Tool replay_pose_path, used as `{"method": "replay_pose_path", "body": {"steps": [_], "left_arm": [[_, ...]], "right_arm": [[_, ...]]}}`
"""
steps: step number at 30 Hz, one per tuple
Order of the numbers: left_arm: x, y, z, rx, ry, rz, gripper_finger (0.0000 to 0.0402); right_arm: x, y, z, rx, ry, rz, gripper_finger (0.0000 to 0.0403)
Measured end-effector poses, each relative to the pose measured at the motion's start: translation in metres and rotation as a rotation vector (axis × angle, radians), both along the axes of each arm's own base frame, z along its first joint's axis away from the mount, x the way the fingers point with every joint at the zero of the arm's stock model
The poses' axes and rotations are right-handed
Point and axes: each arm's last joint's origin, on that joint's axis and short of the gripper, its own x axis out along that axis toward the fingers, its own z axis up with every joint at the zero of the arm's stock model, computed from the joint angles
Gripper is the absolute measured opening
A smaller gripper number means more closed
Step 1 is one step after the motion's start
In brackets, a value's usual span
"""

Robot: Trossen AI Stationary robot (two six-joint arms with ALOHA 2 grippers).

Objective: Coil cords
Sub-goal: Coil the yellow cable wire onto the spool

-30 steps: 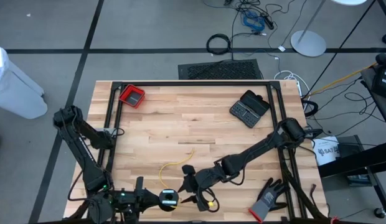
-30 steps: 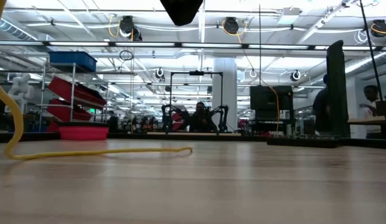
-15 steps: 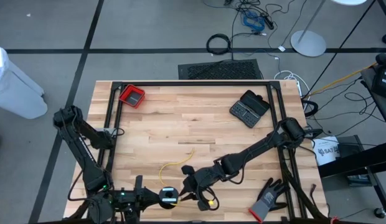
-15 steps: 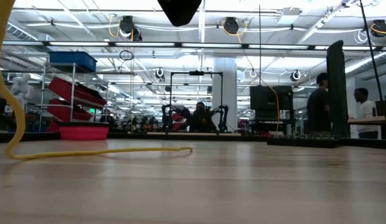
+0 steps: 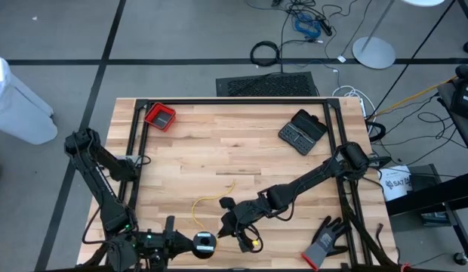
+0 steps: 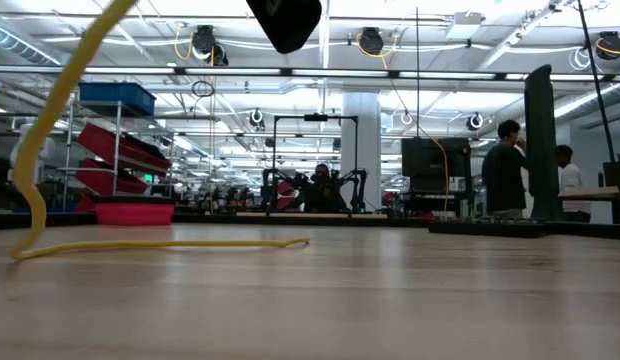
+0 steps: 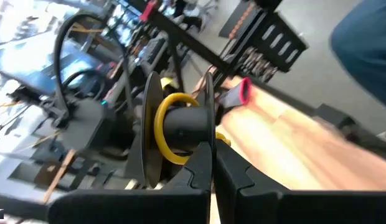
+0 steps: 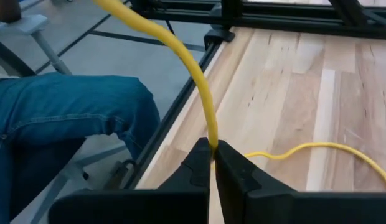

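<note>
The yellow cord (image 5: pixel 211 199) lies in a curve on the wooden table, with its free end (image 6: pixel 300 241) flat on the wood. Its other part rises off the table (image 6: pixel 50 120) toward a black spool (image 7: pixel 180 134) that carries a few yellow turns. At the table's near edge my left gripper (image 5: pixel 204 243) is shut on that spool. Just right of it, my right gripper (image 8: pixel 212 163) is shut on the yellow cord. My left gripper pinches one flange of the spool (image 7: pixel 207 146) at its rim between the two fingers. The spool stands beyond the fingertips with its axle across them, clear of the table. My right gripper pinches the yellow cord (image 8: pixel 211 142) between its two fingertips, a single strand somewhere along its length, with the fingers across it. From the pinch the cord rises toward the spool (image 8: pixel 143 25). The rest (image 8: pixel 324 149) lies slack on the table.
A red tray (image 5: pixel 160 116) sits at the far left and a black case (image 5: pixel 302 131) at the far right. A grey-black glove (image 5: pixel 324 242) lies at the near right. A black frame (image 5: pixel 234 101) borders the table. A person's jeans-clad leg (image 8: pixel 68 106) is beside the near edge.
My right gripper has shut on the yellow cord, taking hold of it. The raised part of the cord, which stood almost upright, now slants; the end on the table has stayed in place.
</note>
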Motion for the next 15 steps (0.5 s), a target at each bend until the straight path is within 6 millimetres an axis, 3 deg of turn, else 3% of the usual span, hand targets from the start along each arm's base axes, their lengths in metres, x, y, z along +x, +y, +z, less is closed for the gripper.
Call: {"method": "replay_pose_path", "body": {"steps": [9,15], "left_arm": [[-0.001,-0.003,-0.001,-0.020,0.040,-0.129,0.0001],[-0.001,-0.004,-0.002,-0.040,0.049,-0.137,0.0001]], "right_arm": [[0.000,-0.004,-0.003,-0.013,0.032,-0.007,0.0001],[-0.004,-0.006,0.009,-0.020,0.019,-0.025,0.0001]]}}
